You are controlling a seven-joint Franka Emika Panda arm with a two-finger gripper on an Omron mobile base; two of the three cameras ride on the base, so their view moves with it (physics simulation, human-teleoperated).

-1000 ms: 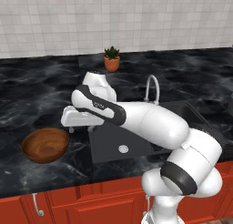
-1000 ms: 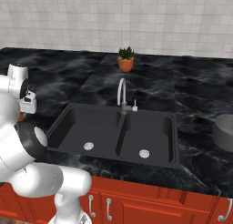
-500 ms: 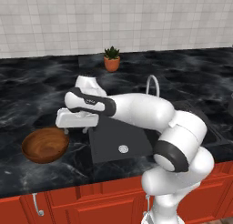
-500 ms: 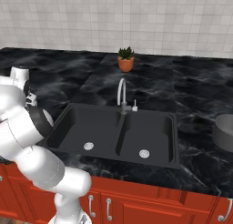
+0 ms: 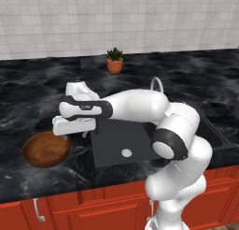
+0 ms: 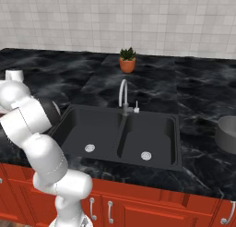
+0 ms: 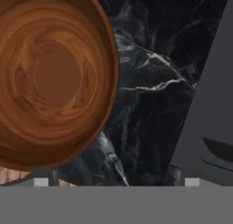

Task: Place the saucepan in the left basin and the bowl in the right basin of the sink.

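The reddish-brown wooden bowl (image 5: 45, 149) sits on the black marble counter left of the sink (image 6: 120, 110); in the hand view the bowl (image 7: 50, 77) lies large at the left. My gripper (image 5: 73, 136) hangs open just above the bowl's right rim. In the hand view one side of the gripper (image 7: 116, 182) is over the bowl and the other over the sink's edge. The grey saucepan (image 6: 227, 134) stands at the far right of the counter, cut by the frame edge. The left basin (image 6: 90, 129) and right basin (image 6: 151, 136) hold nothing.
A silver gooseneck faucet (image 6: 122, 94) rises behind the divider. A terracotta plant pot (image 5: 114, 64) stands at the back by the tiled wall. The sink's raised edge (image 7: 214, 104) lies close to the hand's right side. Red cabinets (image 6: 138, 203) run below the counter.
The elbow has swung upward. The hand has sunk slightly toward the bowl's right rim, still open. Bowl and saucepan have not moved.
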